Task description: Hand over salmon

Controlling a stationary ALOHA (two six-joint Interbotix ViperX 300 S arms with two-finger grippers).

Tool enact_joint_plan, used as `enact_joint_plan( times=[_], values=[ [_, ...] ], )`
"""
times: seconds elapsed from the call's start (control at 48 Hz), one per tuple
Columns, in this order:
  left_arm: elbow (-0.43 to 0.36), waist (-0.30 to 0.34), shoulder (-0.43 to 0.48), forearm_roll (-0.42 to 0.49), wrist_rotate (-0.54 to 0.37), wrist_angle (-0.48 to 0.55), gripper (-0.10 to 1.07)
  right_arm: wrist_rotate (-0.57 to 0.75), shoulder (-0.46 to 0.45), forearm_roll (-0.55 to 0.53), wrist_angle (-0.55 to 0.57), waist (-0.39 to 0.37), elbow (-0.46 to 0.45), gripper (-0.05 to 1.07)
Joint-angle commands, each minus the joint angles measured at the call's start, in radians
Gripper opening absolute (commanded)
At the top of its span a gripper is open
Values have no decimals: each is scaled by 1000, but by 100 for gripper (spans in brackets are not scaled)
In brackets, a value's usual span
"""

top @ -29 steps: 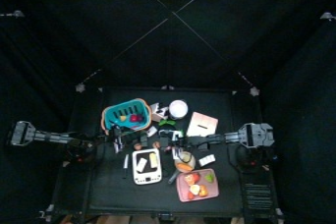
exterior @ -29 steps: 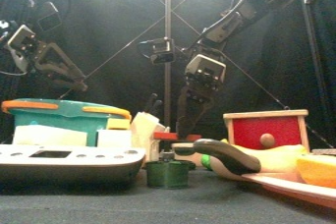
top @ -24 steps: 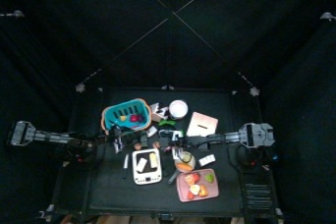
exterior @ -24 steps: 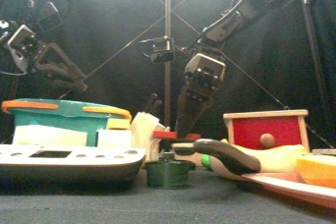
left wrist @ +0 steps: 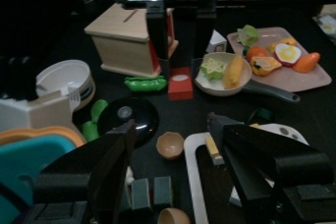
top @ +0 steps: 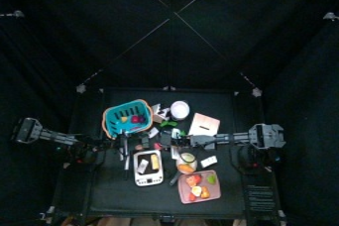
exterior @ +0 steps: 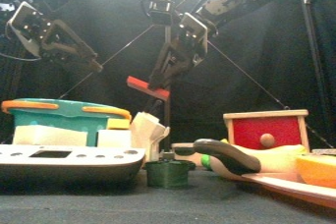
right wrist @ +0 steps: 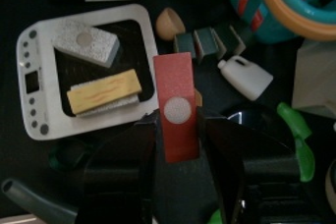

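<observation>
The salmon (right wrist: 176,104) is a flat red slab with a white round spot. My right gripper (right wrist: 178,132) is shut on it, one jaw on each long side. In the front view the salmon (exterior: 147,86) hangs in the air above the table's middle, under the right gripper (exterior: 167,69). From above, the right gripper (top: 172,145) reaches in to the table's centre. My left gripper (left wrist: 184,161) stands wide open with nothing between its jaws and faces the salmon from a short way off. In the front view the left gripper (exterior: 50,37) is raised at the left.
A teal basket (exterior: 53,120) and a white kitchen scale (exterior: 66,159) with food stand at the front left. A red wooden box (exterior: 266,130) and a pink plate (top: 199,185) of fruit are at the right. A small bowl (left wrist: 171,145) and green vegetables (left wrist: 147,84) lie below the grippers.
My right gripper has risen from among the things on the table with the salmon in it, and moved a little left. The left gripper has lifted slightly.
</observation>
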Motion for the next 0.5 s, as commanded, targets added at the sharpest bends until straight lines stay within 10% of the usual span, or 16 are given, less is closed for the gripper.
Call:
enact_joint_plan(
  times=[0.0, 0.479],
  values=[
    [-54, -2, 51, 20, -2, -20, 94, 0, -44, 2, -35, -2, -32, 68],
    [-54, -9, 60, 32, -2, -229, 94, 0, -144, 41, -275, -11, 64, 68]
  ],
)
